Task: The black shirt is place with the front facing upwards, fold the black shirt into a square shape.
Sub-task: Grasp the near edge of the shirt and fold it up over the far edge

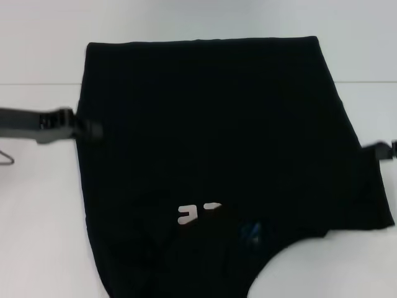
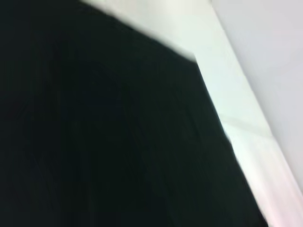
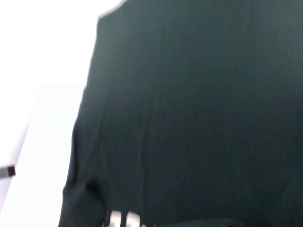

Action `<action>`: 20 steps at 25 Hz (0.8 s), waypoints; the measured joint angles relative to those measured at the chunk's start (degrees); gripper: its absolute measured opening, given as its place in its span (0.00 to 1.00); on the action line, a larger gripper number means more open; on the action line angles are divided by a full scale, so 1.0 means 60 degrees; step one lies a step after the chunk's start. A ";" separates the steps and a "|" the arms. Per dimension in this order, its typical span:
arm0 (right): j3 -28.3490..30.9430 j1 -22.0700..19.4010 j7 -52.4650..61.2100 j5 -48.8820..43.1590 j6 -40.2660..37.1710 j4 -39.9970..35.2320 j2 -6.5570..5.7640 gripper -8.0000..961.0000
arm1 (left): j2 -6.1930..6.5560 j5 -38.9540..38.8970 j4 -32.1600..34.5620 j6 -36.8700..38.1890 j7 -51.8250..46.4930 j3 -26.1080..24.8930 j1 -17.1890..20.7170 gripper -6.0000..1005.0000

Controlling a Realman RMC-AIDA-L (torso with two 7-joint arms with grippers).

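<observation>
Black shirt (image 1: 217, 155) spread across white table (image 1: 37, 236), filling most of the head view, far hem straight and square, near edge bunched and partly folded over. Fragment of white lettering (image 1: 197, 213) and small blue neck label (image 1: 250, 233) showing near the near edge, meaning collar end toward the robot, long axis running from robot outward.

Left gripper (image 1: 93, 129) reaching in level with the shirt's middle, tip touching or just at the shirt's left side edge. Right gripper (image 1: 383, 150) barely in view at the shirt's right side edge, roughly opposite, also at mid-length. Finger opening of either gripper: cannot tell, black fingers lost against black cloth. Thin wire-like object (image 1: 6, 158) lying on the table well off the shirt's left edge, under the left arm.

Both wrist views filled with dark fabric: left wrist view catching the shirt (image 2: 118, 142) with a far corner against pale table; right wrist view showing the shirt (image 3: 199, 118) with a sliver of lettering at its near end.

Judged mid-fold: sleeves apparently tucked, body not yet square. Shirt lying between the two grippers, each equally near its own side edge, cloth extending inward from each tip; next move likely a lengthwise fold, turning on both edges being taken evenly across that axis.
</observation>
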 joint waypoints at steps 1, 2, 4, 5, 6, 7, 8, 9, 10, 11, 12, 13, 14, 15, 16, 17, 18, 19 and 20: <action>-0.0019 -0.0021 -0.0030 0.0222 0.0217 0.0018 0.0041 0.07 | -0.0002 -0.0226 -0.0021 -0.0295 -0.0014 -0.0001 0.0044 0.06; -0.0036 -0.0034 -0.0088 0.0412 0.0443 0.0030 0.0106 0.07 | -0.0011 -0.0411 -0.0034 -0.0541 -0.0020 -0.0004 0.0084 0.06; -0.0053 -0.0012 -0.0224 0.0611 0.0787 0.0097 0.0233 0.07 | -0.0020 -0.0575 -0.0038 -0.0698 -0.0023 0.0027 0.0108 0.06; -0.0073 0.0026 -0.0274 0.0631 0.0852 0.0161 0.0261 0.07 | -0.0016 -0.0603 -0.0043 -0.0703 -0.0027 0.0054 0.0109 0.06; -0.0112 0.0077 -0.0323 0.0650 0.0896 0.0238 0.0284 0.07 | -0.0008 -0.0606 -0.0041 -0.0655 -0.0035 0.0081 0.0109 0.06; -0.0167 0.0116 -0.0350 0.0653 0.0920 0.0304 0.0293 0.07 | -0.0001 -0.0606 -0.0028 -0.0558 -0.0040 0.0099 0.0109 0.06; -0.0223 0.0137 -0.0372 0.0655 0.0924 0.0343 0.0300 0.07 | -0.0001 -0.0611 -0.0005 -0.0410 -0.0035 0.0101 0.0120 0.06; -0.0264 0.0143 -0.0383 0.0655 0.0934 0.0368 0.0304 0.07 | 0.0006 -0.0633 0.0037 -0.0201 -0.0020 0.0095 0.0155 0.06; -0.0291 0.0144 -0.0386 0.0656 0.0942 0.0376 0.0307 0.07 | 0.0016 -0.0647 0.0080 -0.0008 -0.0005 0.0083 0.0197 0.06; -0.0302 0.0140 -0.0387 0.0658 0.0943 0.0379 0.0309 0.07 | 0.0023 -0.0655 0.0123 0.0200 -0.0002 0.0082 0.0249 0.06; -0.0305 0.0134 -0.0389 0.0658 0.0943 0.0380 0.0309 0.07 | 0.0035 -0.0662 0.0176 0.0409 -0.0001 0.0080 0.0311 0.06; -0.0307 0.0125 -0.0390 0.0659 0.0943 0.0379 0.0308 0.07 | 0.0039 -0.0665 0.0252 0.0707 -0.0001 0.0072 0.0416 0.06; -0.0320 0.0115 -0.0390 0.0660 0.0936 0.0380 0.0308 0.07 | 0.0050 -0.0671 0.0309 0.0958 -0.0008 0.0056 0.0481 0.06; -0.0338 0.0104 -0.0389 0.0660 0.0930 0.0380 0.0309 0.07 | 0.0072 -0.0674 0.0377 0.1345 -0.0048 0.0029 0.0574 0.07; -0.0361 0.0096 -0.0383 0.0658 0.0924 0.0381 0.0306 0.07 | 0.0125 -0.0682 0.0418 0.1743 -0.0106 0.0009 0.0655 0.07; -0.0383 0.0091 -0.0371 0.0646 0.0920 0.0380 0.0304 0.07 | 0.0222 -0.0686 0.0446 0.2336 -0.0244 -0.0002 0.0761 0.07; -0.0396 0.0087 -0.0357 0.0631 0.0920 0.0380 0.0300 0.07 | 0.0222 -0.0686 0.0446 0.2336 -0.0244 -0.0002 0.0761 0.07; -0.0411 0.0086 -0.0339 0.0612 0.0922 0.0380 0.0297 0.07 | 0.0354 -0.0692 0.0477 0.3123 -0.0452 0.0005 0.0882 0.07; -0.0431 0.0089 -0.0323 0.0600 0.0923 0.0380 0.0296 0.07 | 0.0406 -0.0682 0.0529 0.3573 -0.0616 0.0028 0.0961 0.10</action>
